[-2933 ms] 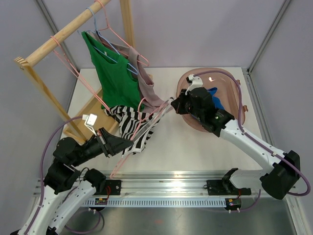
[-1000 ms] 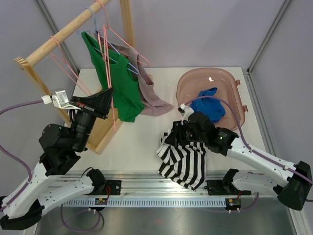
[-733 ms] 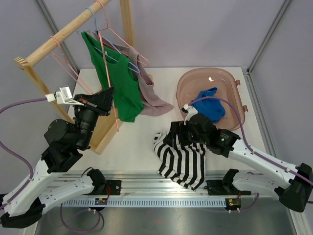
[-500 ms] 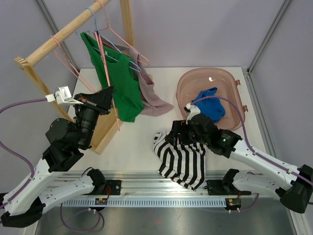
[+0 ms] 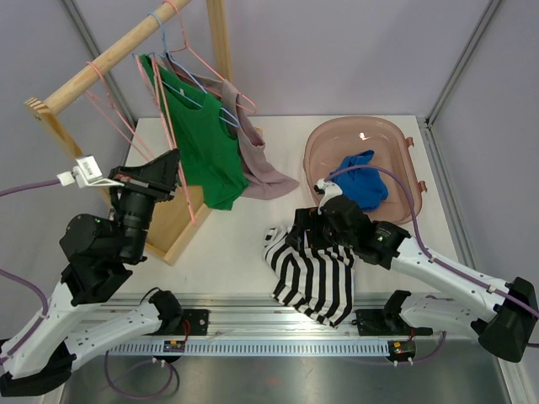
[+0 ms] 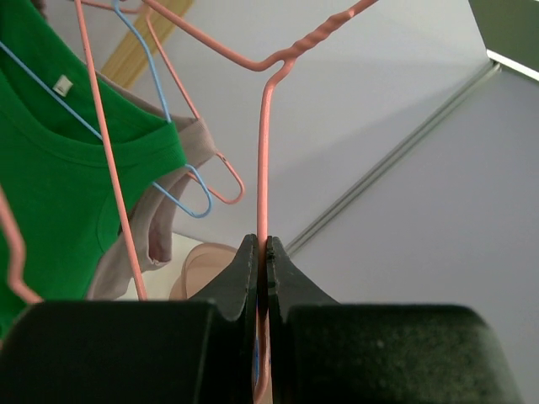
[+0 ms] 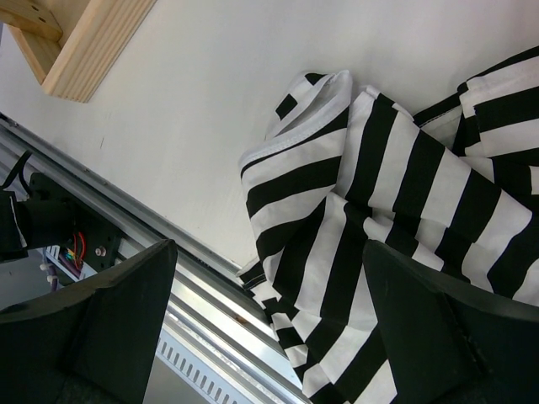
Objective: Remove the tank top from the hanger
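The black-and-white striped tank top appears to be off its hanger. It lies crumpled on the white table directly under the right gripper, whose two fingers are spread wide with cloth showing between and beyond them. Its lower part trails toward the metal rail on the gripper's near side. It looks like thin, limp knit, so I judge it light and non-fragile. It will probably sag and bunch rather than keep a shape, and a single layer could slip out. The better hold would be a doubled fold or the white-bound strap edge, which lies just ahead of the left-hand finger in the wrist view. The left gripper is pressed together on one arm of a bare pink wire hanger, raised beside the green top. The wire looks stiff but springy and may swivel in that pinch.
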